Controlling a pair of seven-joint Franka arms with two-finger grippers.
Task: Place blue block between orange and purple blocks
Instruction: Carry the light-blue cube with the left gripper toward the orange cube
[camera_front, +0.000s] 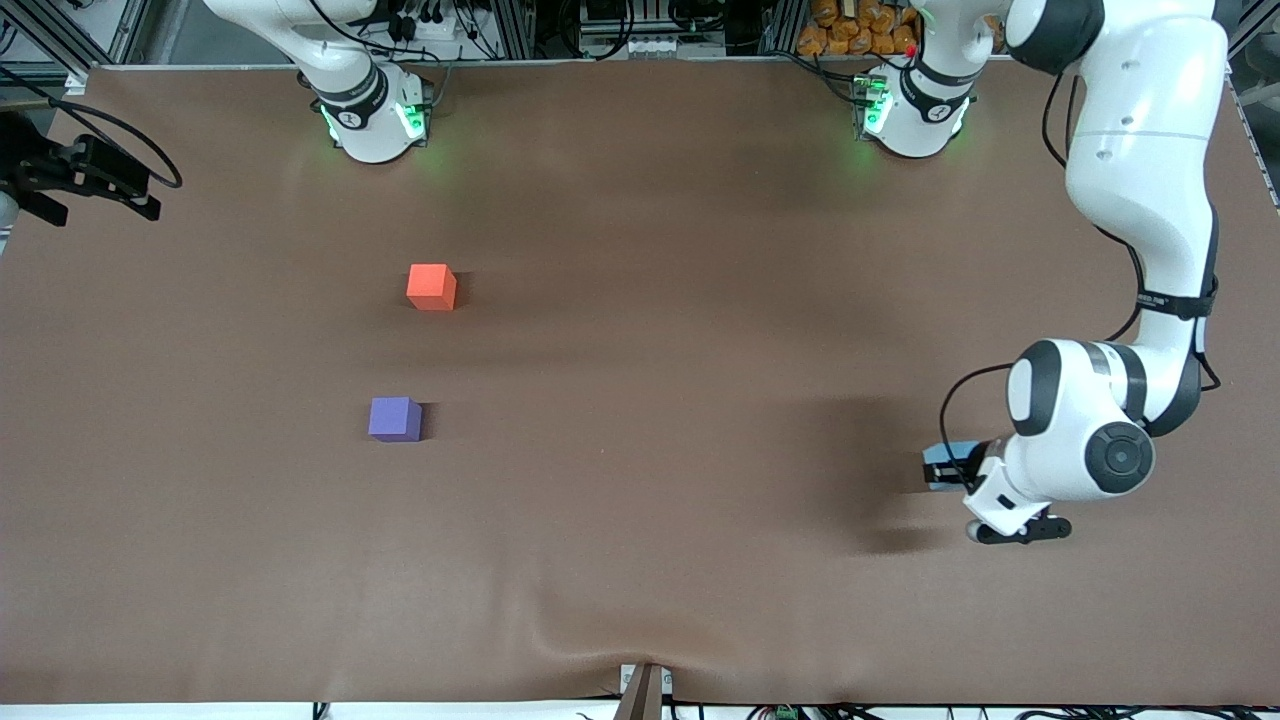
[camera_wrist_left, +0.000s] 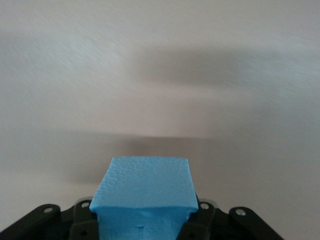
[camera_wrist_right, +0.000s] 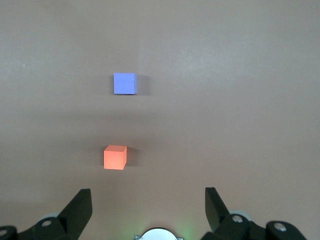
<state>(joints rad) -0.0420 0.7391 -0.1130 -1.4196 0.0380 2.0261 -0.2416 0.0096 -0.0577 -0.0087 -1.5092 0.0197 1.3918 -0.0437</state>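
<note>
We have the blue block (camera_wrist_left: 144, 192) pinched in our left hand (camera_front: 950, 470) near the left arm's edge of the tabletop (camera_front: 640, 560), well apart from the orange block (camera_front: 432, 287) and purple block (camera_front: 395, 418) (gap unfilled), while our right hand (camera_wrist_right: 148, 210) waits spread above them.

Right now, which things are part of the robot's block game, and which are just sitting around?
Part of the game:
- blue block, gripped in the left hand
- orange block
- purple block, nearer the front camera than the orange one

Just sitting around:
- brown table
- right hand, open above the blocks, waiting
</note>
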